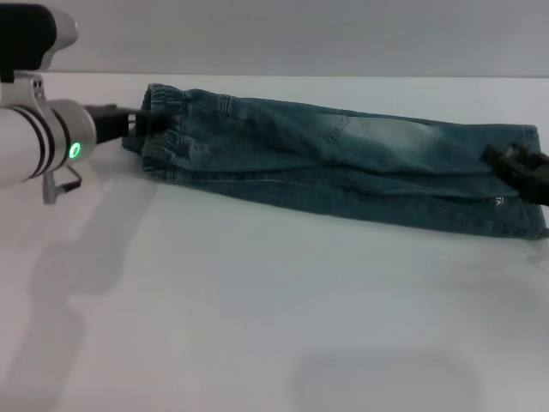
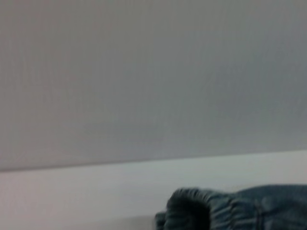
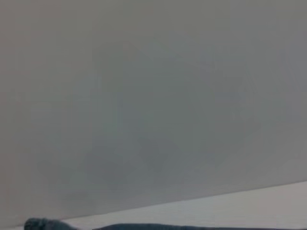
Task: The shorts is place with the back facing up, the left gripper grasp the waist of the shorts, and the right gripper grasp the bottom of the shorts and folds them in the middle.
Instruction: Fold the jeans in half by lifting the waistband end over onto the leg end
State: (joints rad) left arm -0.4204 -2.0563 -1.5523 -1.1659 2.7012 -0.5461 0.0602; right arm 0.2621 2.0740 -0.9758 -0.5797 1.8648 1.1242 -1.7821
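Shorts: the shorts (image 1: 343, 163) lie across the far part of the white surface (image 1: 257, 309), already doubled lengthwise into a long narrow band running from the robot's left to its right, faded denim side up.
Waist: the waist of the shorts (image 1: 165, 129), gathered and ruffled, sits at the left end; the left wrist view shows the same ruffled band (image 2: 201, 211) low against the pale surface and grey wall.
Hems: the bottom of the shorts (image 1: 523, 184) is at the right end, near the edge of the head view.
Left hand: the left hand (image 1: 135, 123) reaches in level from the left, its black fingers open at the waistband, not yet pinching the cloth.
Right hand: the right hand (image 1: 519, 167) lies over the hem end; only a small black part shows, and whether its fingers clamp the denim I cannot tell.
Right wrist view: a thin strip of dark denim (image 3: 144, 226) along the surface, with grey wall beyond.
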